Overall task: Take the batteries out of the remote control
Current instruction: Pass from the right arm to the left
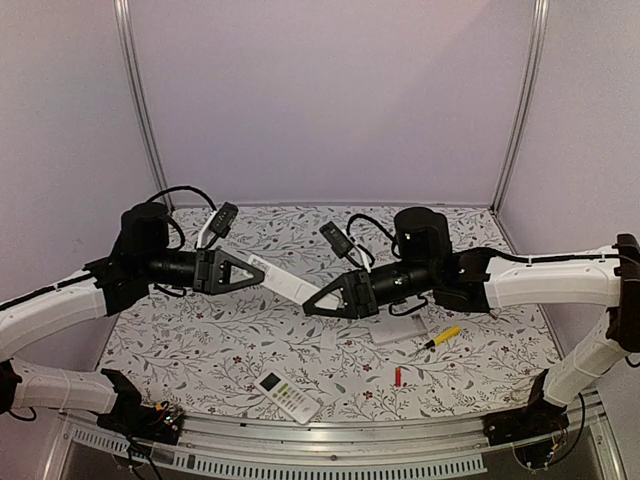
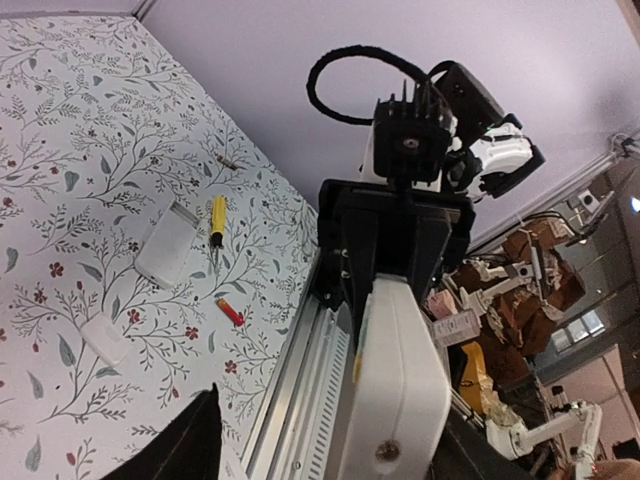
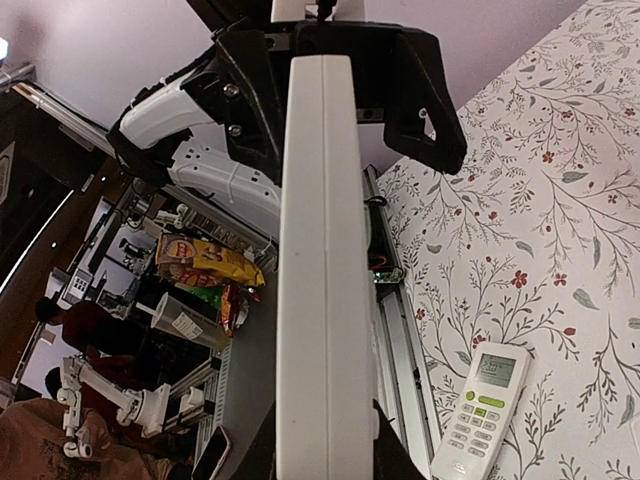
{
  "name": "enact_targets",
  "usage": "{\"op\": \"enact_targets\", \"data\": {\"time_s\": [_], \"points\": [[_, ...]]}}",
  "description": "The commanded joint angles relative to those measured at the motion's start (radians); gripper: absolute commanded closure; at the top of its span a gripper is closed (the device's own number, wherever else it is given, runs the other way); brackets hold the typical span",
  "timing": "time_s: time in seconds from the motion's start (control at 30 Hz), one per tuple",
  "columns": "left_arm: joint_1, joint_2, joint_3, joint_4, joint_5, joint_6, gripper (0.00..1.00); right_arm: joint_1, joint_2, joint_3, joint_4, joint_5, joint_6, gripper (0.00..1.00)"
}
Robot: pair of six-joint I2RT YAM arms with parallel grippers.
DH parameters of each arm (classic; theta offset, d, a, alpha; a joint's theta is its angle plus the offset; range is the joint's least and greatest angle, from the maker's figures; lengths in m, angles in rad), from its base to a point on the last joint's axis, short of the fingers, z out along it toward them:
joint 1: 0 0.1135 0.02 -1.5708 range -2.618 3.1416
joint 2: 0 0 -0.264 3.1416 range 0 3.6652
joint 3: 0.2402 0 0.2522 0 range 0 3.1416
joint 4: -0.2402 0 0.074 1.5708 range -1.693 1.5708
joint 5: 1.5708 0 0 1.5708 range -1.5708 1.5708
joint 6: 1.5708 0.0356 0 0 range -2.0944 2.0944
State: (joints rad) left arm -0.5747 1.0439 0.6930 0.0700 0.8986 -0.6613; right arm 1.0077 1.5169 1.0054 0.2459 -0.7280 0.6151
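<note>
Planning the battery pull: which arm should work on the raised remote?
Left, probably. The right gripper is shut on one end of the remote and steadies it. The left gripper has its jaws open around the other end, free to work.

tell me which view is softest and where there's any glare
top external softest: even light, faint shadows, red battery tiny and blurred; left wrist: held remote close and bright, bright spot at far right edge; right wrist: held remote crisp, room behind dim

A long white remote control [image 1: 290,285] is held in the air above the desk [image 1: 200,350], one end clamped in the right claw [image 1: 320,300]. A small red-orange battery [image 1: 397,376] lies flat on the desk, well apart from it.
</note>
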Motion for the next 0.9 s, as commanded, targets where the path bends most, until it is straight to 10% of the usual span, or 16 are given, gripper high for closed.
{"op": "enact_targets", "data": {"time_s": [0.0,0.37,0.63,0.87], "points": [[-0.017,0.013,-0.012,0.061,0.035,-0.020,0.37,-0.003,0.028,0.005,0.085,-0.085,0.020,1.00],[-0.022,0.017,-0.043,0.162,0.066,-0.076,0.90,-0.018,0.038,-0.021,0.088,-0.032,0.036,0.99],[-0.019,-0.018,-0.106,0.219,-0.111,-0.160,1.00,-0.046,-0.073,-0.190,0.280,0.203,0.187,0.29],[-0.014,-0.009,-0.196,0.419,-0.148,-0.294,1.00,0.001,-0.096,-0.259,0.381,0.379,0.288,0.13]]}}
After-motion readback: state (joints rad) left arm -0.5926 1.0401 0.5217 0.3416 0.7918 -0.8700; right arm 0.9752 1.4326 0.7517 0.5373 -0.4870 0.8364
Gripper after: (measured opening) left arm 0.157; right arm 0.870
